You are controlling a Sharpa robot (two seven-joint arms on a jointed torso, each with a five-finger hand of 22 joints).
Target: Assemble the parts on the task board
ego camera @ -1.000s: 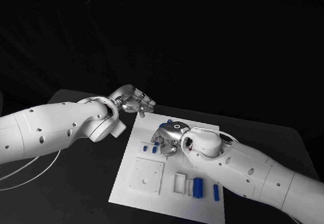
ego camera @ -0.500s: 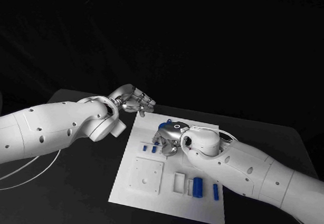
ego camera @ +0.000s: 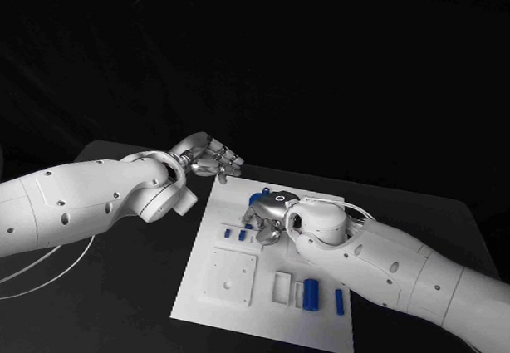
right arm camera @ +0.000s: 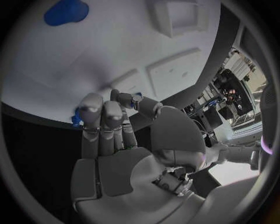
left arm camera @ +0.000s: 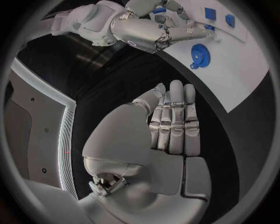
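- We see the task board [ego camera: 265, 311] lying in the middle of the black table [ego camera: 123, 315].
- Our right hand [ego camera: 264, 221] hangs low over the board's far half, fingers curled together; a small blue part [right arm camera: 136, 96] sits at its fingertips, but we cannot tell if it is pinched.
- Our left hand [ego camera: 213, 159] hovers off the board's far left corner, fingers straight and close together, holding nothing.
- A round blue part [left arm camera: 199, 56] lies near the far edge; more blue parts [ego camera: 312, 296] lie near the board's near right corner.
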